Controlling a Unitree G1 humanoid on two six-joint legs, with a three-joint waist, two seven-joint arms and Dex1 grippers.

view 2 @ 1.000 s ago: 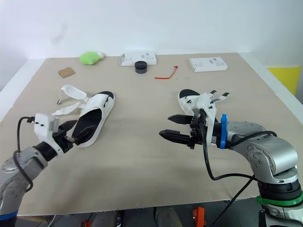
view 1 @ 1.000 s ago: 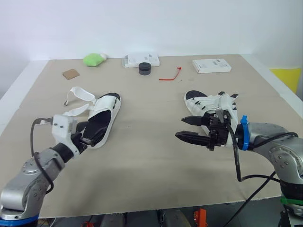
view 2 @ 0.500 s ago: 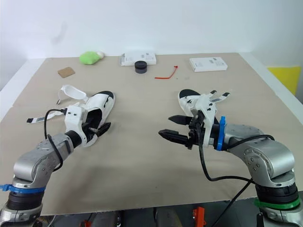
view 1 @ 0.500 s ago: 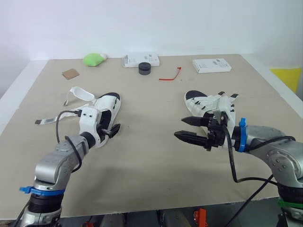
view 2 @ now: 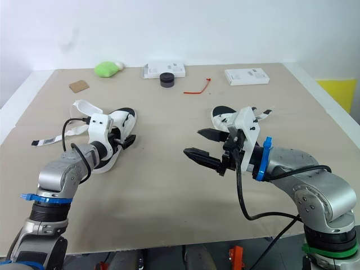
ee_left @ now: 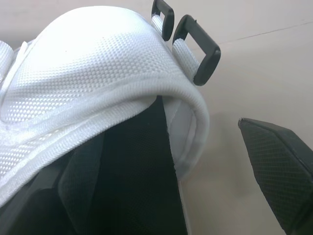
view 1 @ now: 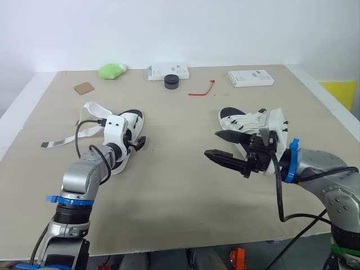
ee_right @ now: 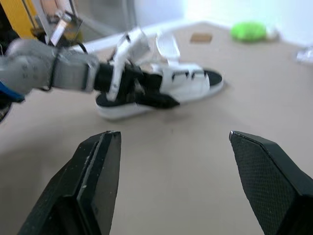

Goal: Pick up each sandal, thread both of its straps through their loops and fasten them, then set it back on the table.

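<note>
Progress — left pincer (view 1: 135, 144) has reached forward onto left sandal (view 1: 128, 119).

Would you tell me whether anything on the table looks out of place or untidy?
The left sandal has straps undone: one arches up off the table, the other trails flat toward the robot's left. The right sandal's strap ends stick up loose. A red zip tie lies farther back.

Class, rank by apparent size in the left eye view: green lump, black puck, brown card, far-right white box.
1. white box
2. green lump
3. brown card and black puck: too alike to rank.
All four lie about equally far from the camera, so distance hardly skews this.
</note>
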